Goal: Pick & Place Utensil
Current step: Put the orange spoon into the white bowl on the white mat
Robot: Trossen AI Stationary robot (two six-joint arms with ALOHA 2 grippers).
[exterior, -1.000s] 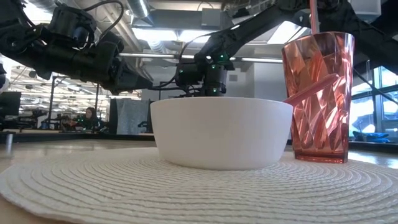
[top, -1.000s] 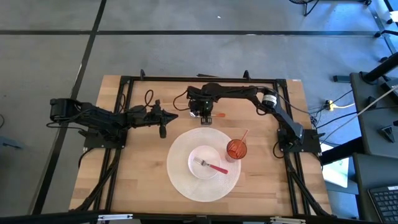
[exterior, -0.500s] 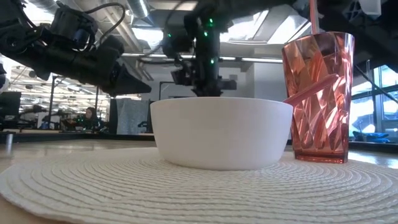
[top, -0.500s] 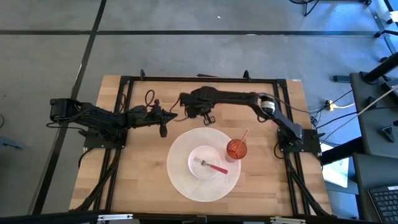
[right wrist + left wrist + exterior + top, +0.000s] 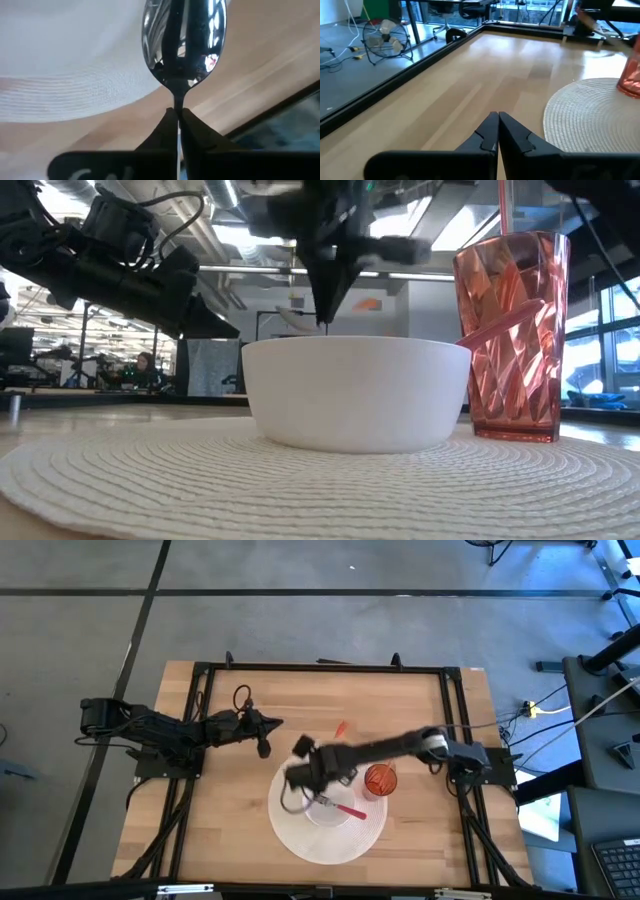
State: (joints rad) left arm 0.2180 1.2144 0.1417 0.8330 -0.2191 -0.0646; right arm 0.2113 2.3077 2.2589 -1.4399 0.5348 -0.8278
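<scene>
The right gripper (image 5: 176, 116) is clamped on the neck of a metal spoon (image 5: 183, 40), hanging beyond the white bowl's (image 5: 322, 802) rim at about twelve o'clock. The spoon's long axis lies crosswise to the fingertips, with the placemat's edge directly beneath, so I judge a short descent should seat it. The left gripper (image 5: 497, 131), fingers pressed together and empty, waits at ten o'clock of the woven placemat (image 5: 290, 820).

dark arms (image 5: 160, 732), black cables

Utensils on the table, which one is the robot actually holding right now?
The metal spoon, pinched by its neck in the right gripper above the woven placemat. The red-handled fork lies in the white bowl, untouched.
</scene>
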